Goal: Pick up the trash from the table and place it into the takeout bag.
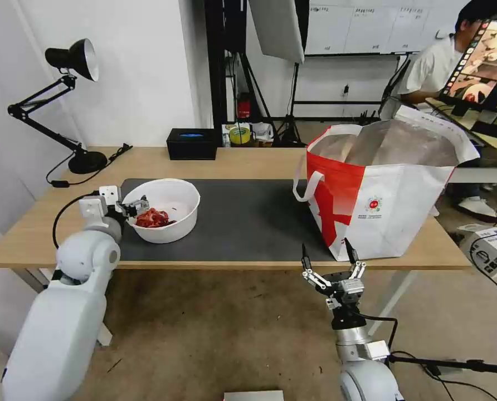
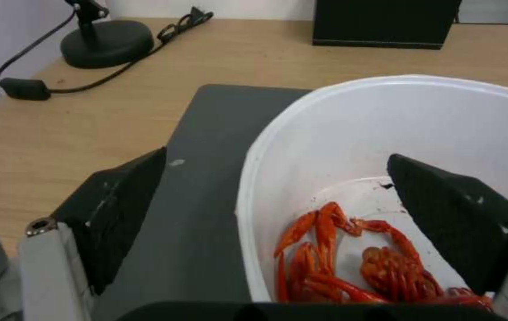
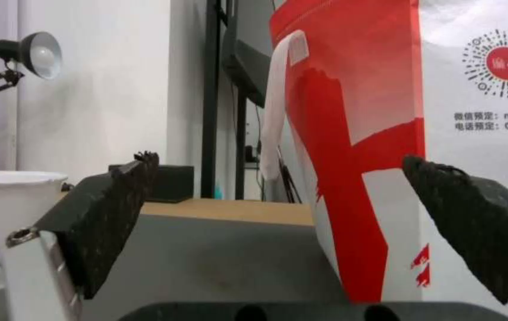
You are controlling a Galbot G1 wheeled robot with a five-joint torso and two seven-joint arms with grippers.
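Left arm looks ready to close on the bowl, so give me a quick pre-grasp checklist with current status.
1. Left gripper straddles the rim of the white bowl, one finger inside, one outside: ok.
2. Left jaws open, rim wall between them: ok.
3. Inner finger clear of the red scraps: cannot tell, they lie close beneath it.
4. Takeout bag upright on the table, mouth open: ok.
5. Dark mat between bowl and bag free of things: ok.
6. Right gripper open, above table height at the front edge beside the bag, away from the bowl: ok.
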